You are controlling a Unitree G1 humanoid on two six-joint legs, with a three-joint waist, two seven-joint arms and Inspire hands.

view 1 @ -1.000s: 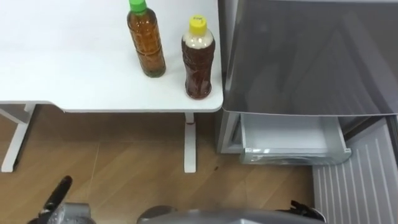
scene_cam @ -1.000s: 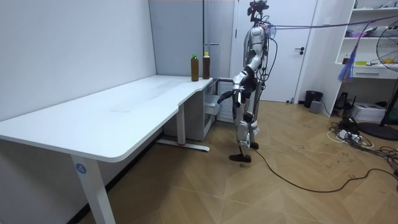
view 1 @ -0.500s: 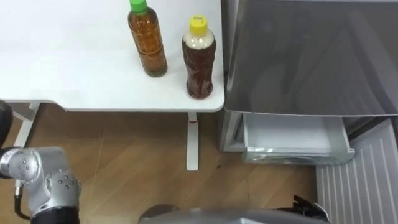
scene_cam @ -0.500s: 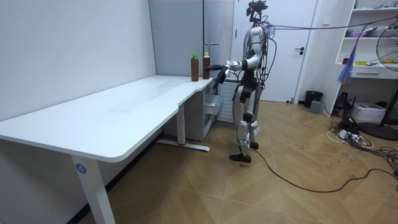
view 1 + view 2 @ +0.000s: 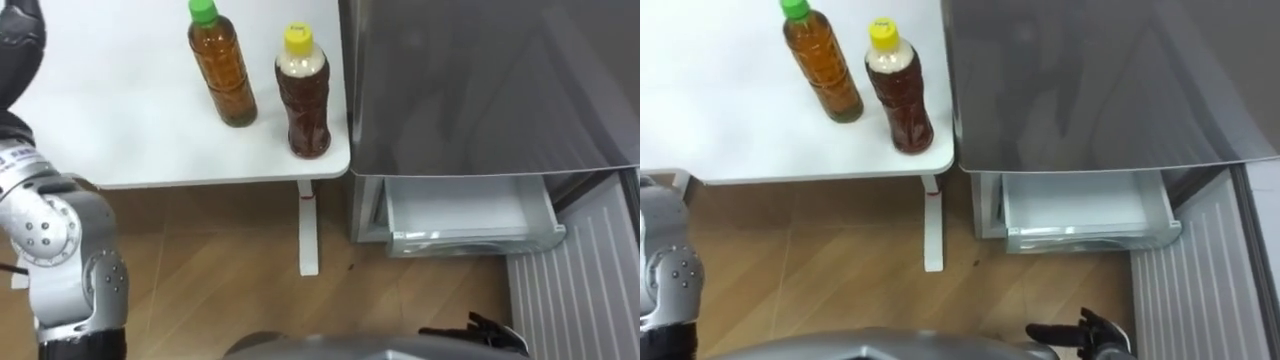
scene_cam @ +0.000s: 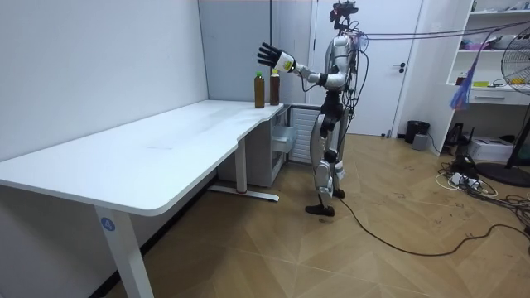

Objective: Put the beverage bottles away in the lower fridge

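Observation:
Two drink bottles stand near the right corner of the white table (image 5: 120, 130): a green-capped one with amber tea (image 5: 222, 70) and a yellow-capped one with dark tea (image 5: 302, 95), close to the edge. Right of the table is the grey fridge (image 5: 480, 80), whose lower drawer (image 5: 460, 215) is pulled out with nothing in it. My left hand (image 6: 269, 56) is raised above the bottles, open with fingers spread and touching nothing; in the left eye view it appears dark in the top left corner (image 5: 20, 35). My right hand (image 5: 1080, 335) hangs low by my side, fingers relaxed.
I stand in front of the fridge at the table's end. A ribbed grey panel (image 5: 570, 290) lies at the drawer's right. The white table leg (image 5: 308, 225) stands on wooden floor. Cables (image 6: 472, 186) and a fan (image 6: 517, 91) are at the room view's right.
My left arm has swung up from beside my hip to above the bottles, with the hand spreading open. Bottles and drawer have not moved; the head camera shifted slightly.

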